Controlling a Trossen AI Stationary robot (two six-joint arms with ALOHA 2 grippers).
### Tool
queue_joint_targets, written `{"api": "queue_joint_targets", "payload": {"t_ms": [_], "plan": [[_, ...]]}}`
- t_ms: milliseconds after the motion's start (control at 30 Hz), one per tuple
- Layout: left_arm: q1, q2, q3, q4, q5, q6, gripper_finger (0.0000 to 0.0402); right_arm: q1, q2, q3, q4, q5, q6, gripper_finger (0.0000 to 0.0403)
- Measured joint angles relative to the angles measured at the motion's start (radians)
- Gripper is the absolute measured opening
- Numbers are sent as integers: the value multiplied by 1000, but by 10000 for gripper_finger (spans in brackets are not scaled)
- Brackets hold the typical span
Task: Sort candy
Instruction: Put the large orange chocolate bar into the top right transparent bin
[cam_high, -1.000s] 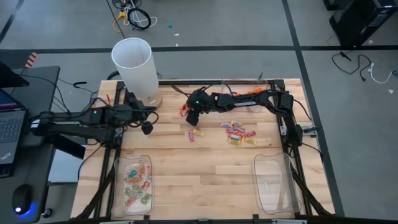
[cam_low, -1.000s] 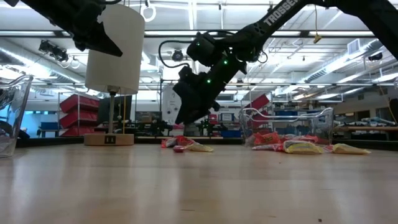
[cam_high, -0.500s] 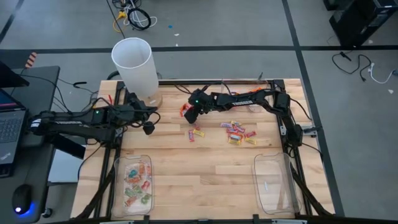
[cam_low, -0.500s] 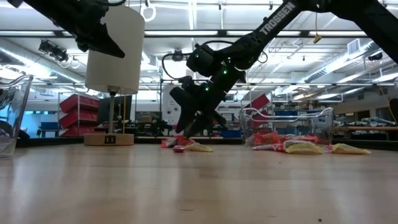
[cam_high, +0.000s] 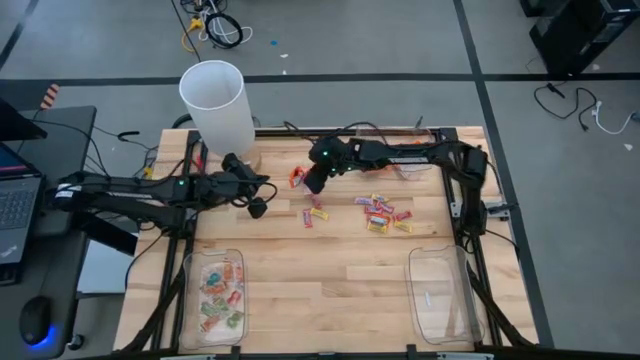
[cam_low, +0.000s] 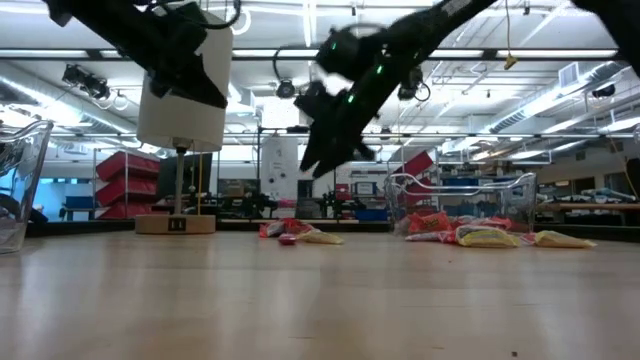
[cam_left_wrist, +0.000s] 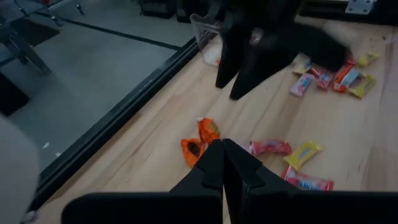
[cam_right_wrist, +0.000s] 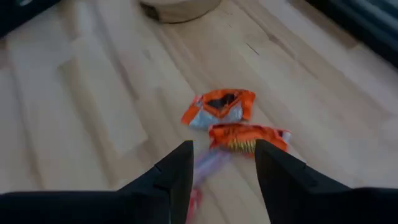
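The right pincer (cam_high: 312, 186) hangs above the bench (cam_high: 330, 280), its two dark fingers (cam_right_wrist: 180, 171) parted with bare wood showing between them and nothing held. It sits just over the two orange sweets (cam_right_wrist: 227, 118), which lie touching each other a short way from the white cylinder (cam_high: 215, 105); in the right wrist view one orange wrapper lies just past the fingertips, the other a little farther on. In the low view this pincer (cam_low: 322, 160) is clearly raised off the wood.

The left pincer (cam_high: 256, 207) is clenched, fingers pressed together on nothing, and hovers beside the white cylinder's base, between it and the orange pair.

The remaining loose candy (cam_high: 380, 213) lies farther from the cylinder: three pieces just past the orange pair, then a cluster of pink, yellow and orange wrappers. More sweets fill the left tray (cam_high: 187, 300), near the front edge below the cylinder. The right tray (cam_high: 440, 295) stands well apart at the opposite front corner.
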Motion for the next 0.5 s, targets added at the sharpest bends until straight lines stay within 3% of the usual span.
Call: {"api": "queue_joint_targets", "payload": {"t_ms": [333,500], "plan": [[1,170,0,168,3,19,0,113,-342,-116,-122,-3,-110,126],[3,266,0,364,103,63,0,176,-498,-218,-142,-2,-75,124]]}}
